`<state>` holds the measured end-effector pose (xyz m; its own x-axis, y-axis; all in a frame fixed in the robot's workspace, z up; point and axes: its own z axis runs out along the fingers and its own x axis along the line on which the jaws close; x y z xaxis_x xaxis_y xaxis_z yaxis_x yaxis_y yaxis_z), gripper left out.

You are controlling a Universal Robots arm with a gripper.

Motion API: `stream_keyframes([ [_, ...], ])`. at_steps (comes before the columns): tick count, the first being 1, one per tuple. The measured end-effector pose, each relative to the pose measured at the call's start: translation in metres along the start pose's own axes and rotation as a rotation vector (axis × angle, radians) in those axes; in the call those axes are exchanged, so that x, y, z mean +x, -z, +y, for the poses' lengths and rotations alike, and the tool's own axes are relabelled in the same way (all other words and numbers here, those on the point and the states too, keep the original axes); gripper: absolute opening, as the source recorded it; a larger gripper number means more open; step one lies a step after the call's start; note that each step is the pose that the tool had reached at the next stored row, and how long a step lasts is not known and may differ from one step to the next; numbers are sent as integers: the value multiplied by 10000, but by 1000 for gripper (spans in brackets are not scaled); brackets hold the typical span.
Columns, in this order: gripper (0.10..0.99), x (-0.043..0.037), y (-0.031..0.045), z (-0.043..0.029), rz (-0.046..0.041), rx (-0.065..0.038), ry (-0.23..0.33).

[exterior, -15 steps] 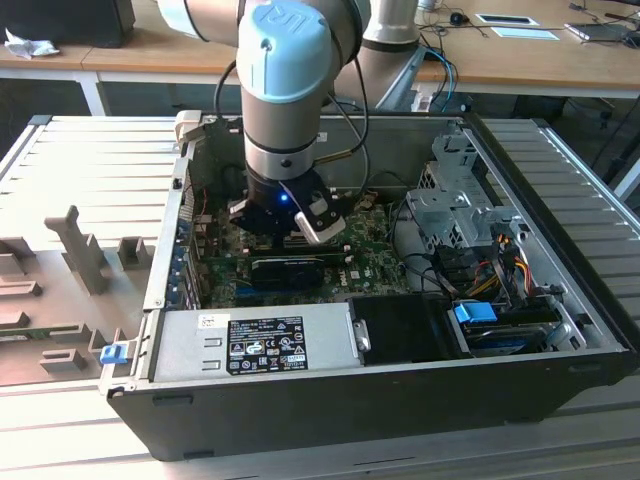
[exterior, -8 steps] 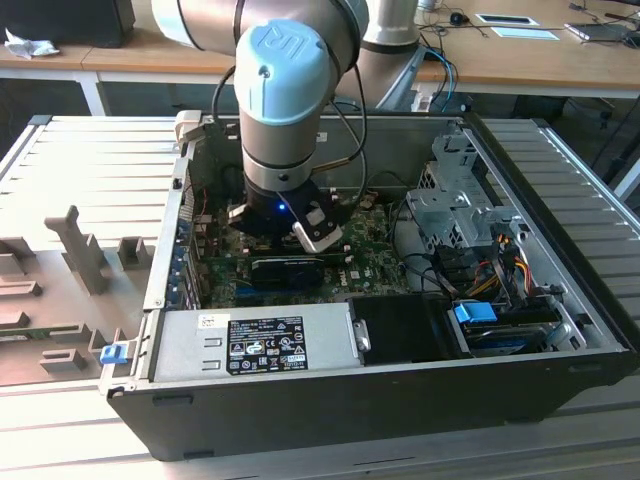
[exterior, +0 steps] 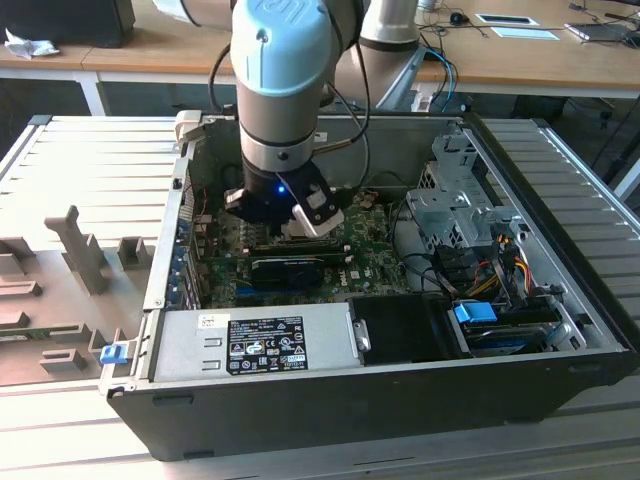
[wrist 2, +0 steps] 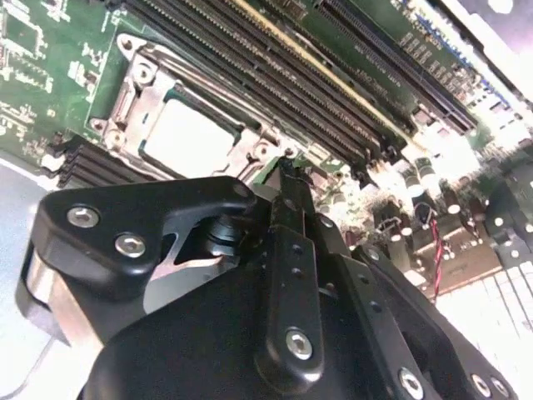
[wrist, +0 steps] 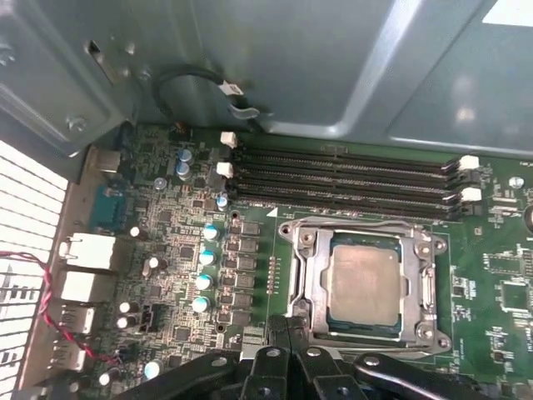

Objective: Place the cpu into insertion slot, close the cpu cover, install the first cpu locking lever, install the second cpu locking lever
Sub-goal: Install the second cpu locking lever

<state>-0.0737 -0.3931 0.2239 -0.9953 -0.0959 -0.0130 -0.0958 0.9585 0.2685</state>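
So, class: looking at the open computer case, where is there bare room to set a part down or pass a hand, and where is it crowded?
Free: the ribbed grey table flanking the case on both sides. Crowded: the motherboard, with capacitors and memory slots beside the cpu, the tool directly above, and cables around the drive cage.

Open computer case (exterior: 560, 375), labelled silver power supply (exterior: 255, 342), black memory slots (wrist: 341, 179), red-black wire (wrist: 42, 292)

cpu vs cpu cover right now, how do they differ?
The cpu is a solid dull grey square; the cpu cover is a silvery open frame. The cpu sits inside; the cover lies closed around its edges. The cpu top is plain; the cover has screws at its corners. Both lie flat in the insertion slot on the green board.
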Motion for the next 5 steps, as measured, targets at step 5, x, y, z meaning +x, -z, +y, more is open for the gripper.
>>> stream_keyframes([
  [5,106,0,16,5,0,-1,0],
])
